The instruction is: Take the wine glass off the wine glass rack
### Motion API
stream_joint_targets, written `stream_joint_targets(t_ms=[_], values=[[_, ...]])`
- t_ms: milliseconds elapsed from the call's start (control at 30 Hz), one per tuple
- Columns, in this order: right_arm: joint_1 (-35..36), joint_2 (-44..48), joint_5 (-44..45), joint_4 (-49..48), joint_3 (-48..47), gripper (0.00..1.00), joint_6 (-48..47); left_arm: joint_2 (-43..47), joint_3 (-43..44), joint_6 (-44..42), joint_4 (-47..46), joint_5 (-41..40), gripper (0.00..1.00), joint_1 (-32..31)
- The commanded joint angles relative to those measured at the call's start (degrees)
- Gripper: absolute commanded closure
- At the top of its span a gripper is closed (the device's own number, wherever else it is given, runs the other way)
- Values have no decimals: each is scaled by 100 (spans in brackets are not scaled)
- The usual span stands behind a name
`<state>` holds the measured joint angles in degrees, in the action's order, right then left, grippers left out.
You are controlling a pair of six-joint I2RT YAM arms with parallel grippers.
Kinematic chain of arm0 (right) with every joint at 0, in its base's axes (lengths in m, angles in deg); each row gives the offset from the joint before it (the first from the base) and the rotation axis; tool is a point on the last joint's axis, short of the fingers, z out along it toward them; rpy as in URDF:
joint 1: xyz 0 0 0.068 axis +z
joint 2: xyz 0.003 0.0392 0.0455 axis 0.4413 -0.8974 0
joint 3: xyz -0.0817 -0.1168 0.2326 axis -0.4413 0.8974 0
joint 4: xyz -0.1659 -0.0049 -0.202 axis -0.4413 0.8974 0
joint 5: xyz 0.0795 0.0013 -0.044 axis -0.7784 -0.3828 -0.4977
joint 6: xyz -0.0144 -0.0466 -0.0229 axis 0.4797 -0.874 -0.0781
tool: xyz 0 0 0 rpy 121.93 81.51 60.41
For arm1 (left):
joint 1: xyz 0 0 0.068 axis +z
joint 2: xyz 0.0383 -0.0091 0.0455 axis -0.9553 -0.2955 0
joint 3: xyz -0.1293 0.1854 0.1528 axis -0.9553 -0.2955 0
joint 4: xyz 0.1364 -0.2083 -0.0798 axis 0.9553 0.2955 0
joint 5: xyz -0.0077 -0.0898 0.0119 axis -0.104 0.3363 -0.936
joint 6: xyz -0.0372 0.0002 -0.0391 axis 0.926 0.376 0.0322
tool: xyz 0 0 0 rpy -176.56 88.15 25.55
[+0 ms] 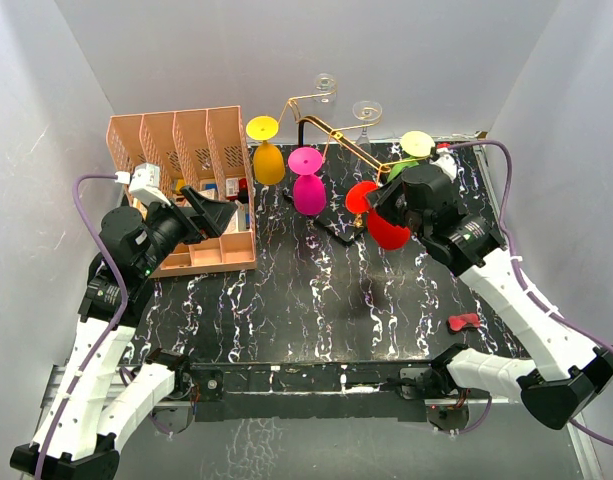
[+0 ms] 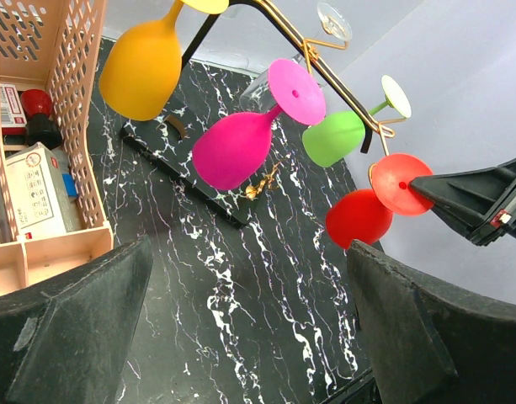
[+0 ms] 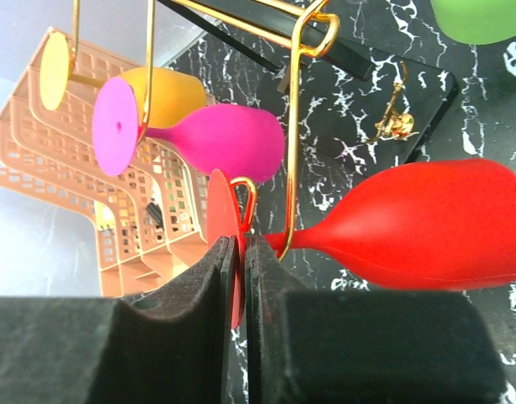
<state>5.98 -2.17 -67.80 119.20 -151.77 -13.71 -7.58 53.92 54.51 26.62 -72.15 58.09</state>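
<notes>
The wine glass rack (image 1: 331, 130) is a gold wire frame on a black post and base at the table's back. A yellow (image 1: 268, 160), a magenta (image 1: 308, 192), a green (image 1: 406, 165) and a red wine glass (image 1: 388, 232) hang from it upside down. My right gripper (image 1: 371, 205) is shut on the red glass's flat foot (image 3: 220, 210), and the stem crosses the gold wire (image 3: 293, 126). The red bowl (image 3: 426, 223) sticks out to the right. My left gripper (image 1: 218, 212) is open and empty by the organiser, and its view shows the red glass (image 2: 359, 217).
A peach slotted organiser (image 1: 186, 150) with small boxes stands at the back left. Two clear glasses (image 1: 325, 82) hang at the rack's far side. A small red object (image 1: 464, 321) lies on the right of the black marble table. Grey walls close in three sides.
</notes>
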Motion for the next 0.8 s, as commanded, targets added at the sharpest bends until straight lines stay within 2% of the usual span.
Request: stream_joint_targets(t_ms=[0, 500, 767], values=[[1, 204, 307, -269, -58, 89, 429, 15, 103, -31, -23, -12, 3, 31], [-87, 269, 453, -1090, 340, 91, 1862, 7, 135, -35, 44, -60, 3, 31], [-280, 161, 483, -1430, 340, 91, 2031, -8, 146, -41, 44, -38, 3, 31]])
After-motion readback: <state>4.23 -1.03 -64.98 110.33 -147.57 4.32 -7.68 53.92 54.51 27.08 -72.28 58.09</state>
